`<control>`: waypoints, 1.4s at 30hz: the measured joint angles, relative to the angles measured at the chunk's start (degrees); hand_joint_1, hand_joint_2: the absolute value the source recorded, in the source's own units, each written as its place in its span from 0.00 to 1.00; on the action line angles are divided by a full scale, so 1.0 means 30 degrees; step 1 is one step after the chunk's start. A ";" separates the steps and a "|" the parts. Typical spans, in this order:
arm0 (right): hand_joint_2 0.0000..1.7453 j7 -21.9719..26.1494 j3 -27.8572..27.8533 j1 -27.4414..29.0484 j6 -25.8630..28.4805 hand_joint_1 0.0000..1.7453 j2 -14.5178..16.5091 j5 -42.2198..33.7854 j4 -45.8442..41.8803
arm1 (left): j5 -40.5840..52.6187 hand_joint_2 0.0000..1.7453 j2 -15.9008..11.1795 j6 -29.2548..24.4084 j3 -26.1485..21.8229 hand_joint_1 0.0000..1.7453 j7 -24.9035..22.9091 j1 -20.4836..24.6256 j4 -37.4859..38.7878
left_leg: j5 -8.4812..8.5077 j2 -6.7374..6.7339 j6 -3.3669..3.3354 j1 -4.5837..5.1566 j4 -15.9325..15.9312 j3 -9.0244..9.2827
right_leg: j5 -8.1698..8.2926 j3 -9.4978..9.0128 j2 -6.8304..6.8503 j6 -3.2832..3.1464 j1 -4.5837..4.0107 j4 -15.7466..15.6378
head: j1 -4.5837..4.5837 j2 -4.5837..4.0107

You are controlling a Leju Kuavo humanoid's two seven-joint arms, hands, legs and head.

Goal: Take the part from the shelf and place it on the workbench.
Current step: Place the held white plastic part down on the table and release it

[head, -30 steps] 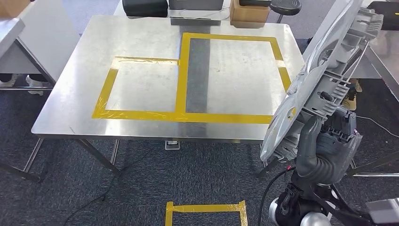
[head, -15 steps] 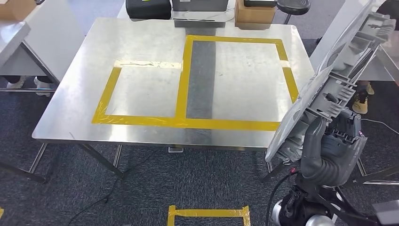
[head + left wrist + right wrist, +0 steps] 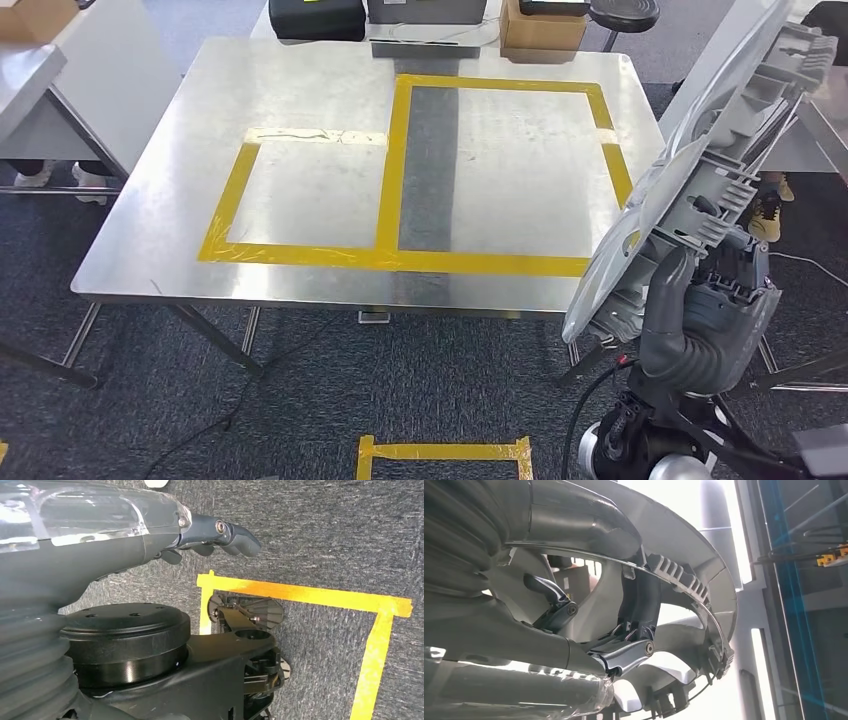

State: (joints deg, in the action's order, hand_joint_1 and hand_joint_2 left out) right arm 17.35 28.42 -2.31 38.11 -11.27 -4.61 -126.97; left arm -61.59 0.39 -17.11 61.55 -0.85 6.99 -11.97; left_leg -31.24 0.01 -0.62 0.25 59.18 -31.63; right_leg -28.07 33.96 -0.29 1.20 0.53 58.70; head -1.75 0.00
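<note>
My right hand (image 3: 700, 310) was closed around the lower end of the part (image 3: 700, 170), a long grey plastic piece with ribs and clips on its back; the thumb lay up its near face. The right wrist view showed my fingers (image 3: 624, 655) hooked through the ribbed frame. The part stood tilted, its upper end leaning away from me, off the right edge of the workbench (image 3: 300, 80) and overlapping that edge, not yet over the taped area.

Change over the last second: the workbench slid slightly rightward and downward in the head view, then nearly stopped in the last half second. Whole scene shifted together, so I judged this my own body moving, now settling. Part and hand kept the same pose relative to each other. Grip looked stable.

Meaning: carry phase about finished; placing not begun. The larger yellow tape outline (image 3: 500, 260) on the workbench was nearest the part.

My left hand (image 3: 220, 535) hung beside my body over the carpet, fingers loosely extended, holding nothing.
</note>
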 joint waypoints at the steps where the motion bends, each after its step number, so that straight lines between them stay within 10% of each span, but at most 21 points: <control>1: 1.00 -0.0425 0.0016 -0.0170 -0.0076 1.00 -0.0055 0.0209 0.0045 | 0.0016 1.00 0.0004 0.0016 0.0000 0.00 0.0000 0.0000 0.0000 | -0.0001 -0.0010 -0.0001 0.0003 0.0000 -0.0002 | 0.0004 -0.0008 -0.0001 0.0002 0.0003 -0.0005 | -0.0005 0.0000; 15: 1.00 -0.9790 0.2843 -0.8330 -0.6723 1.00 -0.1284 0.2854 0.3429 | 0.0905 1.00 0.0144 0.0816 0.0007 0.00 0.0332 0.0064 -0.0002 | -0.0004 -0.0360 -0.0006 0.0005 -0.0004 0.0020 | 0.0069 -0.0024 -0.0144 -0.0020 0.0000 -0.0028 | 0.0006 0.0000; 31: 1.00 -1.2462 0.5974 -1.3269 -0.8360 1.00 -0.0800 0.3539 1.1136 | 0.2127 1.00 0.0434 0.1293 0.0095 0.00 -0.0352 0.0101 -0.0002 | -0.0007 -0.0382 -0.0007 -0.0001 -0.0006 -0.0004 | 0.0074 -0.0026 -0.0149 -0.0018 0.0001 -0.0063 | -0.0040 0.0000; 42: 1.00 -1.3885 0.7980 -1.6079 -0.9947 1.00 0.1403 0.5106 2.0884 | 0.3368 1.00 0.0679 0.1825 0.0731 0.00 -0.1317 0.0176 -0.0002 | -0.0005 -0.0349 -0.0009 -0.0001 -0.0006 0.0009 | 0.0089 -0.0029 -0.0123 -0.0009 -0.0001 -0.0068 | -0.0027 0.0000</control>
State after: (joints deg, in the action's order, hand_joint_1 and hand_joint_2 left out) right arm -24.30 52.36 -50.54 8.27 -7.06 10.71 -64.32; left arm -51.49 2.43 -11.63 63.74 -4.80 7.52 -11.98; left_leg -31.26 -1.04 -0.64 0.24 59.16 -31.60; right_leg -27.81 33.87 -0.66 1.18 0.52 58.50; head -1.83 0.00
